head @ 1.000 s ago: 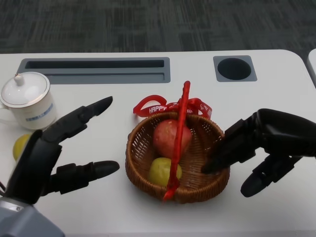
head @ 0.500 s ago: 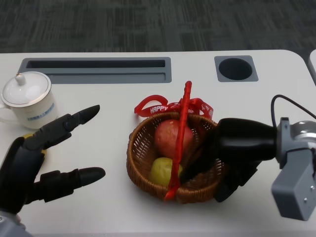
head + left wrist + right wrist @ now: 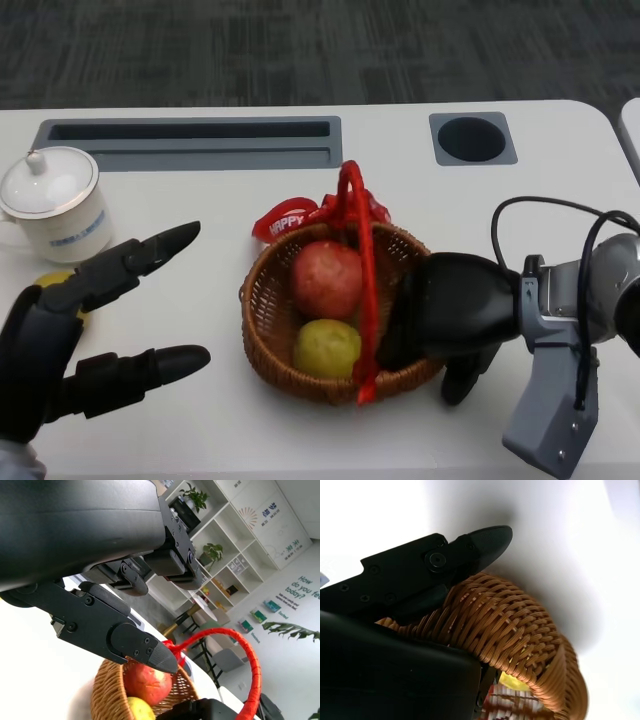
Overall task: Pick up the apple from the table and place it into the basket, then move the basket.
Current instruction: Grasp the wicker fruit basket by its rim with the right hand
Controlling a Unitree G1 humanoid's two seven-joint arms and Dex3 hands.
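The white desk [image 3: 200, 420] carries everything here, with a long grey recessed tray [image 3: 190, 143] set into its far edge and a grey square insert with a round hole [image 3: 472, 138] further to the right. Near the middle stands the woven wicker basket [image 3: 262, 320], its red handle [image 3: 360, 260] arching upright over the opening and a red printed ribbon [image 3: 285, 215] lying at its far rim. Inside the basket lie the red apple [image 3: 327, 278], toward the far side, and a yellow-green fruit [image 3: 326, 347] just in front of it, the two touching or nearly so. The right robot hand [image 3: 440, 320] grasps the basket's right side: in the head view its black shell presses against the rim, and the right wrist view shows a finger [image 3: 470, 547] curved over the outside of the weave while the rest of the hand sits over the rim. The left robot hand [image 3: 70, 335] hovers released at the basket's left, its fingers [image 3: 150, 250] spread and pointing toward the basket without touching it. At the desk's left edge stands a white lidded cup [image 3: 50, 205] with a blue label, well apart from the basket. Another yellow fruit [image 3: 52, 282] lies just in front of the cup, mostly hidden behind the left robot hand.
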